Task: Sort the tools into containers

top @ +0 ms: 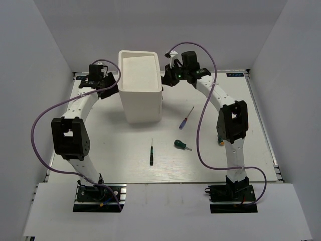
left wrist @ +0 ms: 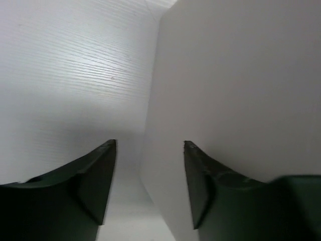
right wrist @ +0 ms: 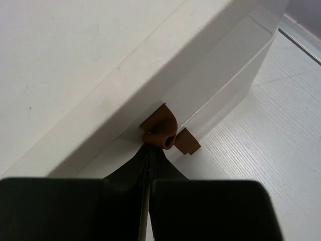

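Observation:
The white cabinet (top: 140, 85) with its recessed top tray stands at the table's back centre. My left gripper (top: 108, 86) is at its left side, open (left wrist: 149, 143), with a cabinet corner (left wrist: 150, 100) running between the fingers and nothing held. My right gripper (top: 168, 76) is at the cabinet's right side, shut (right wrist: 150, 145), its tips touching a brown drawer knob (right wrist: 163, 130); a second knob (right wrist: 188, 141) sits just beside it. On the table lie a blue/red screwdriver (top: 187, 118), a stubby green screwdriver (top: 182, 145) and a thin black screwdriver (top: 151, 153).
A small yellow-and-green tool end (top: 221, 142) peeks out beside the right arm's forearm (top: 231, 123). Purple cables (top: 200, 130) loop over the table from both arms. White walls close in the left, right and back sides.

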Tool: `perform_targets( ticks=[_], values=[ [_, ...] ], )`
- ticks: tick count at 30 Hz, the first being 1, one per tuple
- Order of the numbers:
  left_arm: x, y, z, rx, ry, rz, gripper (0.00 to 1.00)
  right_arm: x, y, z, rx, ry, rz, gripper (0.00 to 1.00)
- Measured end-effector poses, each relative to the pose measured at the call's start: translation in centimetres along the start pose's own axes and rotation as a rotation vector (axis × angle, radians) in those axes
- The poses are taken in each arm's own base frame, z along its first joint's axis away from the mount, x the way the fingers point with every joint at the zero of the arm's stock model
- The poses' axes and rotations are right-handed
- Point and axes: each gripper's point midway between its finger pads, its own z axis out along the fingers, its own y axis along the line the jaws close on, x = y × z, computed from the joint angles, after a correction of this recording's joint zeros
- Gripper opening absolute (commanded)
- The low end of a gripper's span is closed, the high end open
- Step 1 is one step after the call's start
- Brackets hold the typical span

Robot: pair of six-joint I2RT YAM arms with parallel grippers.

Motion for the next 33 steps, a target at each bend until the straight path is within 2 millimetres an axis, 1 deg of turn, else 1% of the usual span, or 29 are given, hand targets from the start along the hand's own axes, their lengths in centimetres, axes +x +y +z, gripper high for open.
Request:
perform_targets(
  ticks=[1,2,3,4,5,6,8,10,12,15,17,20,21,22,24,26,29,33],
  values=[
    [0.1,0.3,0.0,-0.019,0.002,-0.009,0.78,0.0,-0.2,0.0,0.013,0.001,0.000,0.00],
    [0.2,0.7,0.0,-0.042,0.004,-0.016,0.81,0.0,-0.4,0.0,0.024,0.002,-0.002,0.05],
    [0.4,1.3,-0.2,-0.075,0.008,-0.039,0.83,0.2,-0.9,0.0,0.050,0.004,-0.005,0.13],
    [0.6,1.8,-0.3,-0.108,0.011,-0.062,0.84,0.6,-1.1,0.1,0.071,0.012,-0.008,0.36],
    [0.6,2.4,-0.5,-0.131,0.012,-0.081,0.84,0.9,-1.5,0.1,0.090,0.019,-0.009,0.54],
    [0.7,2.9,-0.9,-0.154,0.009,-0.097,0.84,1.6,-2.1,0.1,0.117,0.031,-0.028,0.67],
    [0.6,3.6,-2.0,-0.177,-0.007,-0.125,0.84,2.9,-2.9,-0.3,0.141,0.057,-0.047,0.82],
    [0.3,4.3,-3.5,-0.190,-0.026,-0.149,0.84,4.3,-3.4,-0.5,0.128,0.075,-0.077,0.83],
    [-0.4,4.6,-5.0,-0.181,-0.061,-0.161,0.84,5.9,-3.6,-0.7,0.088,0.088,-0.114,0.85],
    [-1.1,4.6,-6.9,-0.160,-0.105,-0.171,0.84,7.5,-3.6,-0.8,0.022,0.093,-0.157,0.85],
    [-0.6,4.5,-7.5,-0.148,-0.105,-0.170,0.84,7.4,-3.5,-0.7,-0.021,0.071,-0.188,0.85],
    [0.3,4.5,-7.7,-0.140,-0.088,-0.170,0.86,6.2,-3.4,-0.5,-0.067,0.013,-0.240,0.83],
    [0.7,4.6,-7.6,-0.140,-0.079,-0.171,0.86,5.8,-3.3,-0.4,-0.081,-0.009,-0.257,0.79],
    [1.2,4.7,-7.5,-0.140,-0.068,-0.171,0.86,5.3,-3.3,-0.2,-0.096,-0.034,-0.274,0.78],
    [2.0,4.9,-7.6,-0.143,-0.047,-0.172,0.86,4.5,-3.2,0.1,-0.130,-0.081,-0.300,0.76],
    [2.4,4.9,-7.7,-0.142,-0.040,-0.173,0.86,4.1,-3.2,0.7,-0.166,-0.114,-0.319,0.75],
    [2.5,4.8,-8.3,-0.133,-0.043,-0.172,0.86,4.1,-3.7,1.7,-0.194,-0.137,-0.332,0.73],
    [2.2,4.4,-9.6,-0.117,-0.068,-0.170,0.86,5.0,-4.6,3.0,-0.216,-0.147,-0.330,0.72]
  ],
)
